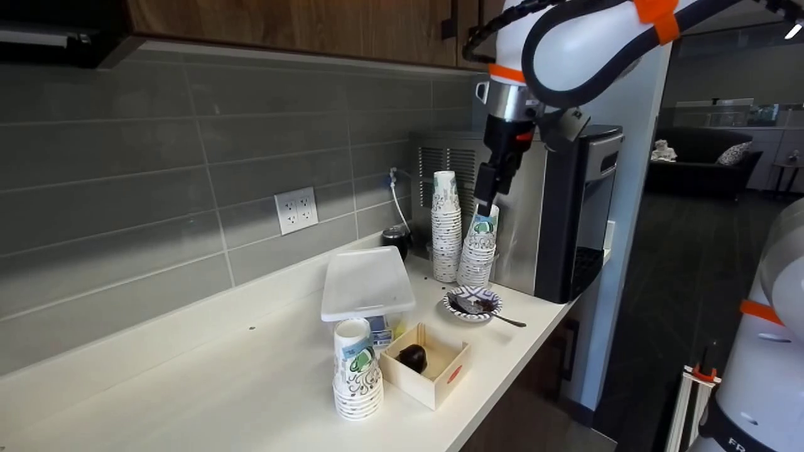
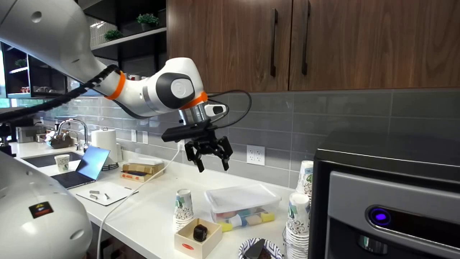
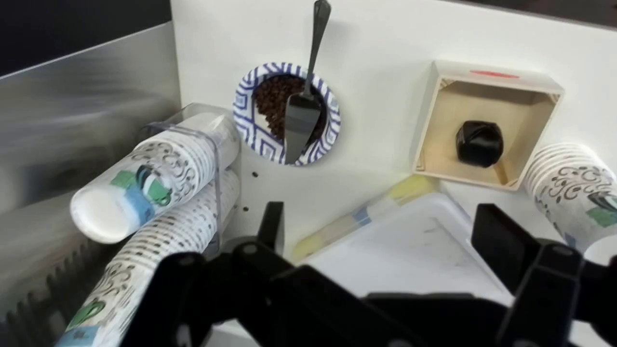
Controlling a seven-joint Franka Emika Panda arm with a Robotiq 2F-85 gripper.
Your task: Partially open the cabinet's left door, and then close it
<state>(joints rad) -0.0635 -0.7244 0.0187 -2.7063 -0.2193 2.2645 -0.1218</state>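
Note:
The brown wooden cabinet (image 2: 377, 43) hangs on the wall above the counter. Its left door (image 2: 222, 39) looks shut, flush with the twin panel beside it; its lower part also shows in an exterior view (image 1: 282, 28). The door's black bar handle (image 2: 274, 42) stands upright at its right edge. My gripper (image 2: 213, 168) hangs below the left door, clear of door and handle, fingers pointing down. It is open and holds nothing; in the wrist view the fingers (image 3: 378, 226) stand wide apart over the lidded plastic box. The cabinet is out of the wrist view.
Below the gripper is a lidded plastic box (image 2: 242, 199). Near it are a small wooden box (image 3: 487, 120) with a dark object, a patterned bowl (image 3: 287, 113) with a utensil, and cup stacks (image 1: 446, 232). A black and steel appliance (image 2: 395, 154) stands beside them.

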